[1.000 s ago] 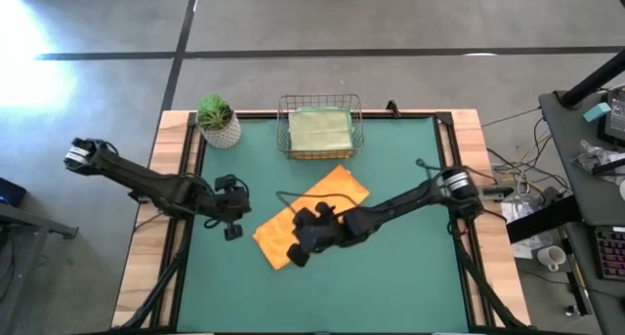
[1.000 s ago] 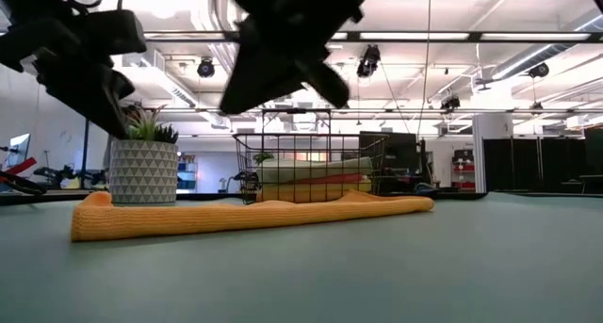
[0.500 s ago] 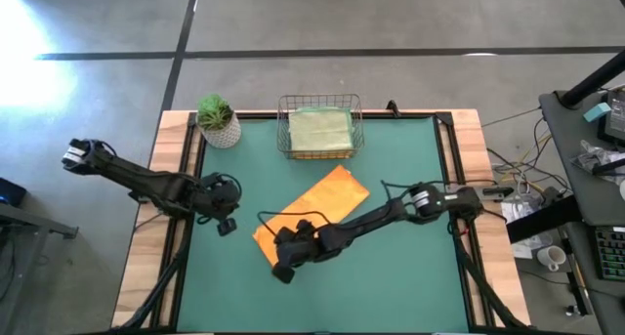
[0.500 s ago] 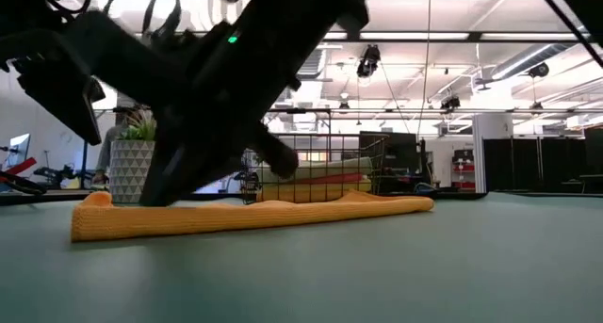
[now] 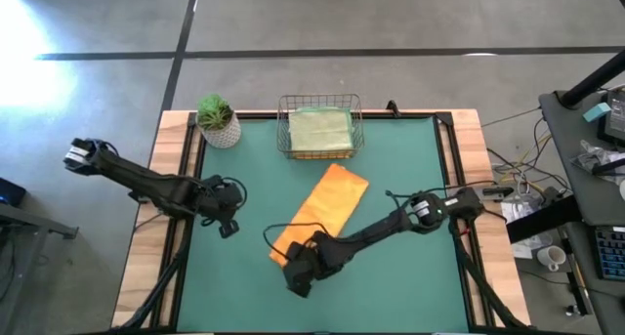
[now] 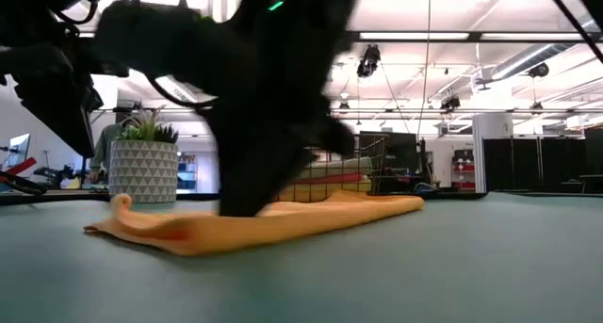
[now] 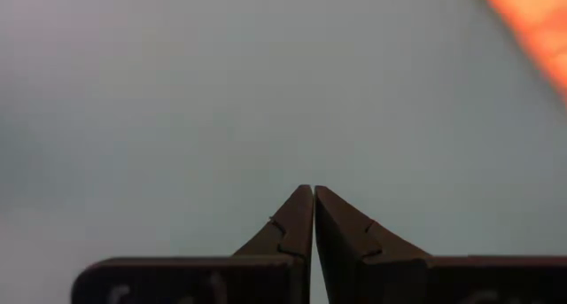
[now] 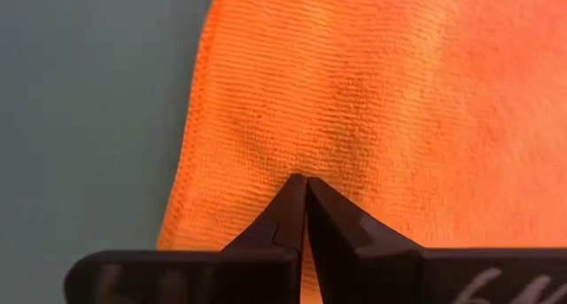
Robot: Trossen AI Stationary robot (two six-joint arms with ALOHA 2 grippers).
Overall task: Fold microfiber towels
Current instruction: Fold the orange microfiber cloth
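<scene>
Orange towel (image 5: 325, 211) lies folded as narrow diagonal strip at centre of green table (image 5: 410, 159) in high view. Right pincer (image 5: 299, 273) closed, tips pressed on towel's lower-left end. Left pincer (image 5: 227, 228) closed, empty, over bare mat at left-centre. Pale green towel (image 5: 319, 130) in wire basket (image 5: 283, 128), top centre; potted plant (image 5: 217, 120) at upper left.
</scene>
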